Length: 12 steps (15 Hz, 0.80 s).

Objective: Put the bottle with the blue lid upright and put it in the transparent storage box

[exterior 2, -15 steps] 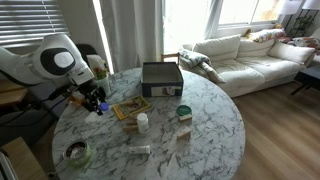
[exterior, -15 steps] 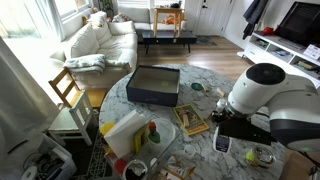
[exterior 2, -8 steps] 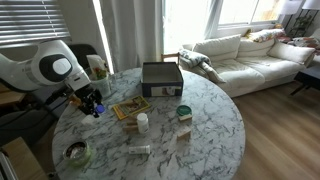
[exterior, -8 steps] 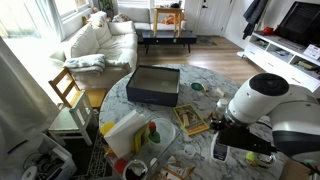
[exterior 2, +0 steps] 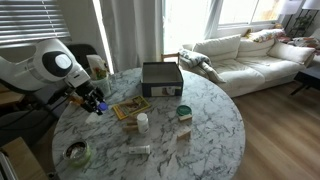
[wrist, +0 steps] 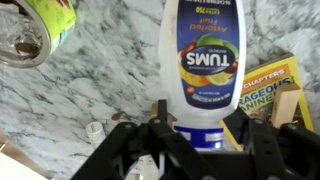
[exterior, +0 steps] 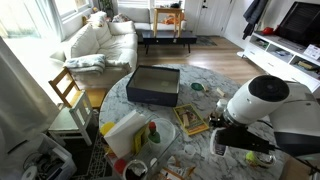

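The bottle with the blue lid (wrist: 205, 60) is a white bottle with a blue, orange and yellow label. In the wrist view it sits between my gripper (wrist: 202, 120) fingers, which press on its neck just above the blue lid. It hangs lid-up over the marble table, small and partly hidden in an exterior view (exterior: 221, 148). My gripper also shows in an exterior view (exterior 2: 97, 103). The transparent storage box (exterior: 124, 131) stands at the table's edge and holds a small green bottle (exterior: 152, 132).
A dark box (exterior: 153, 84) (exterior 2: 161, 78) sits at the far side of the round marble table (exterior 2: 205, 125). A book (wrist: 268, 88) (exterior 2: 130, 107) lies beside my gripper. A green-rimmed bowl (wrist: 42, 25) (exterior 2: 75, 152), a small white jar (exterior 2: 142, 121) and small items lie around.
The arm dropped a little and shifted sideways over the table with the bottle in the gripper. The other things on the table have not moved.
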Available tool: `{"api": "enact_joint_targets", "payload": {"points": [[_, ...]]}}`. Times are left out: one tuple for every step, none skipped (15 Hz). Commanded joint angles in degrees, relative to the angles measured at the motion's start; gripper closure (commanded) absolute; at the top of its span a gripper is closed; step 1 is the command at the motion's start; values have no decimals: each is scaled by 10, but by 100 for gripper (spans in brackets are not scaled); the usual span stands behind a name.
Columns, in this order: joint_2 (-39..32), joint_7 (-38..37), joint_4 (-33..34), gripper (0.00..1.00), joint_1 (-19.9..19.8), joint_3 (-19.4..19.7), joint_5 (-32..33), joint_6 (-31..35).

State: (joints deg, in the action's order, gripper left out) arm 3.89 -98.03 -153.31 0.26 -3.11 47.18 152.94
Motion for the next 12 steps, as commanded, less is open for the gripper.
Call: {"api": "enact_joint_targets", "payload": {"points": [[-6,-90,14,66,-1,-13,111,-40],[-12,-114,18,66,0,-16,141,-49],[-16,-137,21,66,2,-19,166,-58],[-21,-158,23,66,4,-23,187,-65],[-25,-183,26,66,6,-27,208,-72],[-29,-211,30,66,7,-31,232,-83],[-36,-240,35,66,9,-36,254,-93],[-41,-267,38,66,11,-40,272,-102],[-47,-297,42,66,14,-44,293,-112],[-53,-316,44,66,16,-47,306,-121],[-59,-330,47,66,30,-40,314,-132],[-66,-343,49,66,33,-42,323,-142]]}}
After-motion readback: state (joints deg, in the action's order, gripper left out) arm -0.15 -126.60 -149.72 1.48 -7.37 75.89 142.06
